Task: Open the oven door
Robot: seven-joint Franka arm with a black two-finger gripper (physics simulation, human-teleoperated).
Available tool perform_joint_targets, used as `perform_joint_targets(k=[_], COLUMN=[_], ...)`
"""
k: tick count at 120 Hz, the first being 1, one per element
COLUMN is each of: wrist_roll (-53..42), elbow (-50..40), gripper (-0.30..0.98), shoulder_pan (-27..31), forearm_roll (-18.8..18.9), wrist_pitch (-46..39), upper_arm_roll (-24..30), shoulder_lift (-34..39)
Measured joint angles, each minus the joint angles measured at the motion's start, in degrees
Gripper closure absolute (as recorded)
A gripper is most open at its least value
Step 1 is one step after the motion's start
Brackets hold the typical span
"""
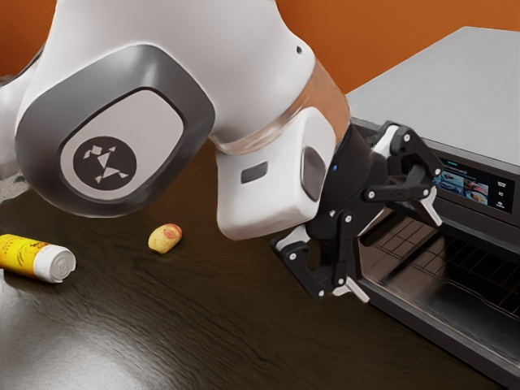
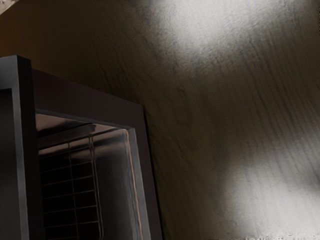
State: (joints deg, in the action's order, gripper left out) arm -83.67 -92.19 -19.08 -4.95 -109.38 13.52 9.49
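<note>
Oven front [image 1: 490, 233] just ahead of the fingers [image 1: 432, 210] — they're spread open, gripping nothing — slanting across their reach.

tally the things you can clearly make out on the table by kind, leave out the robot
Oven: 1
Yellow can, lying on its side: 1
Small yellow-and-red food item, exact kind unclear: 1
Total: 3
</note>
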Motion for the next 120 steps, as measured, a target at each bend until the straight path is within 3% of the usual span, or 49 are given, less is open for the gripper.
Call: perform_joint_targets(k=[62, 120], wrist_roll=[-18.62, -15.72], elbow=[-1.88, 2.16], gripper=[0.0, 0.0], shoulder_pan=[0.47, 2.83], forearm_roll=[-0.1, 0.78], wrist_pitch=[-4.54, -6.88], upper_arm_roll=[-0.44, -2.27], shoulder_lift=[-4.77, -10.17])
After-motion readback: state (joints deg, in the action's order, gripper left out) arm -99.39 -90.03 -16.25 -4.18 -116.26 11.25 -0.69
